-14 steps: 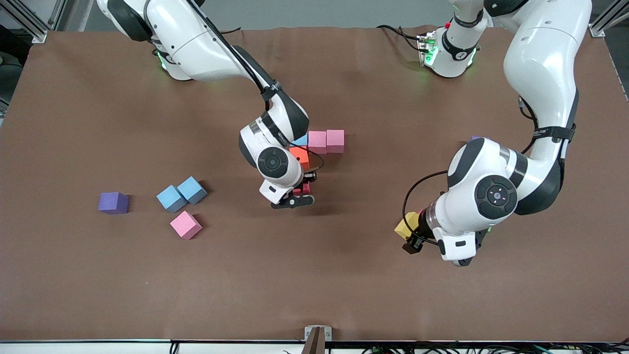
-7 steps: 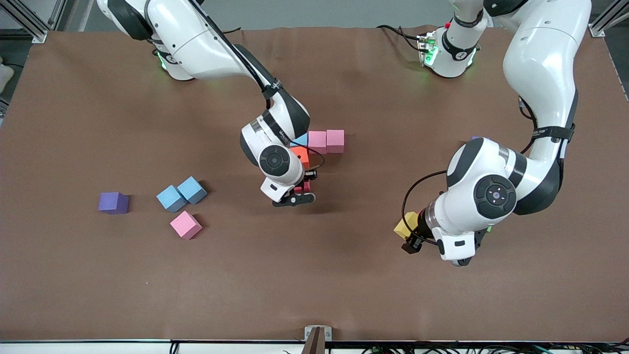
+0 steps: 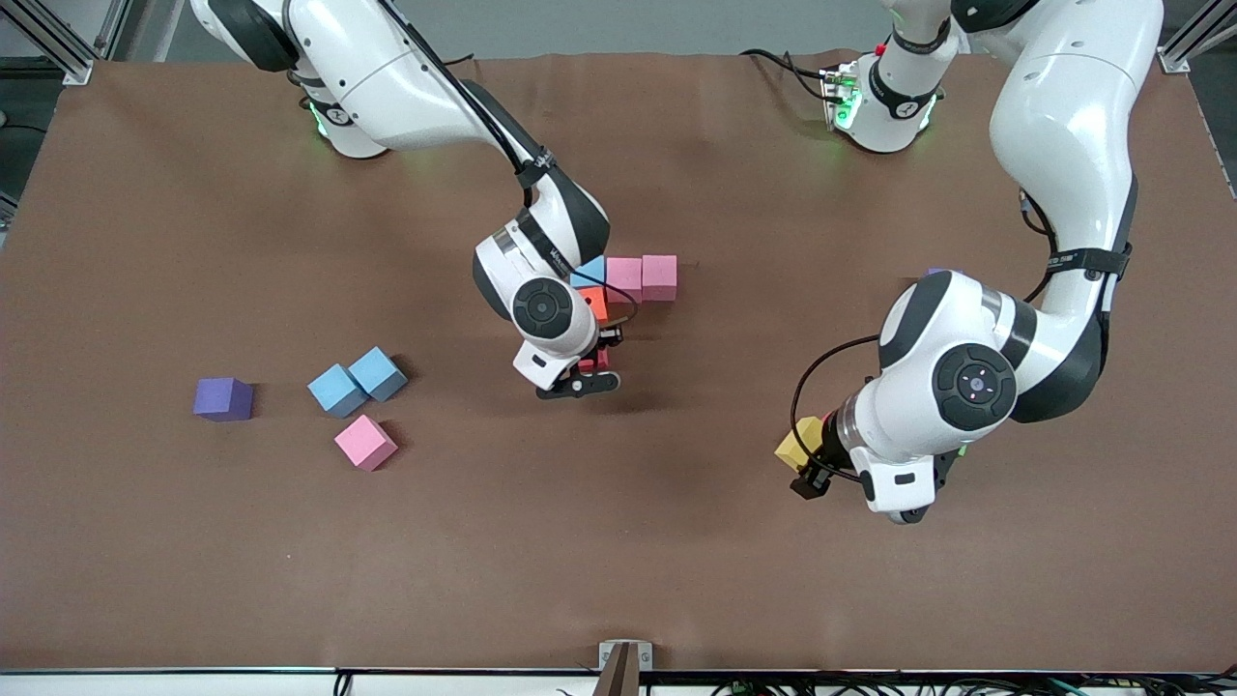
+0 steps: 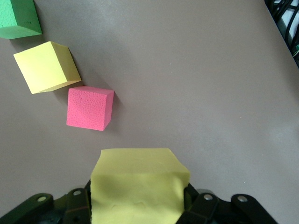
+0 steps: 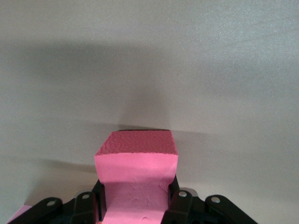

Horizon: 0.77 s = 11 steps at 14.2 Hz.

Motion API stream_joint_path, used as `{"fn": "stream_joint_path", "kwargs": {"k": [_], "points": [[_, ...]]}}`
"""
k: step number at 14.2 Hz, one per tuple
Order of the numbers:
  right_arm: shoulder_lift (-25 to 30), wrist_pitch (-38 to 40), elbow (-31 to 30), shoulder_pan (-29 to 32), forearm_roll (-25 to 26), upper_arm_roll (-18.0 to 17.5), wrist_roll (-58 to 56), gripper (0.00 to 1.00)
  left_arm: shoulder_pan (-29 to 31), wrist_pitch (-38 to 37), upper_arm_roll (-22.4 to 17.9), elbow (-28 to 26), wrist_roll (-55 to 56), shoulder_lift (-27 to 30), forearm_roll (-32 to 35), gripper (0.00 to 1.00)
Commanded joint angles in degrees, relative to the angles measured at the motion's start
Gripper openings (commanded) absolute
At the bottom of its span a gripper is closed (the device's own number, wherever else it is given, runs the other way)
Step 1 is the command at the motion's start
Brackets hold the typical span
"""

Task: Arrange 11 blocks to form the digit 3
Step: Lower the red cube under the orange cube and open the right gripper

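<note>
Spotted one small shift since the earlier frame: right gripper (image 3: pixel 591 367) tucked in closer to the orange cube (image 3: pixel 594 302), low over the bare counter (image 3: pixel 618 541) right beside it, pinching a red cube (image 5: pixel 136 158). No change at the other end, with the left gripper (image 3: pixel 807 454) waiting over the counter, clamped on a yellow cube (image 3: pixel 794 447). For a clean placement: bring the red cube down square and flush against the orange one's face, let go only once flat, then lift straight up to avoid dragging foam or bumping the row. Probably early days for the digit 3 (image 3: pixel 628 280), just four cubes touching so far. Headcount: three pink cubes (two (image 3: pixel 642 276) in the row, one loose (image 3: pixel 365 442)), three light blue cubes (a pair (image 3: pixel 358 382) plus one (image 3: pixel 588 276) in the row), two red, counting the spare red cube (image 4: pixel 88 108), two yellow with the spare yellow cube (image 4: pixel 46 65), one orange, one green cube (image 4: pixel 18 18), one purple cube (image 3: pixel 222 398) in plain sight.
</note>
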<state>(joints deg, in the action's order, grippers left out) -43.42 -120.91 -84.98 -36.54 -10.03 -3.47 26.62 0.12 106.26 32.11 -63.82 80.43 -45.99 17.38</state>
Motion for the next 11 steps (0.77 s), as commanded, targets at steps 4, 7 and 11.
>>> {"fn": "stream_joint_path", "kwargs": {"k": [4,7,11], "points": [[3.60,-3.62,-5.01,-0.55,0.62,0.21,0.72,0.28,0.41,-0.44,0.05,-1.13,-2.47,0.90,-0.42,0.01],[4.92,-7.41,-7.83,-0.55,0.54,0.21,0.72,0.28,0.06,-0.44,0.05,-1.13,-2.47,0.63,-0.42,0.01],[5.01,-7.33,-7.92,-0.64,0.54,0.21,0.72,0.28,0.23,-0.53,0.14,-1.83,-4.14,1.07,-0.51,0.01]]}}
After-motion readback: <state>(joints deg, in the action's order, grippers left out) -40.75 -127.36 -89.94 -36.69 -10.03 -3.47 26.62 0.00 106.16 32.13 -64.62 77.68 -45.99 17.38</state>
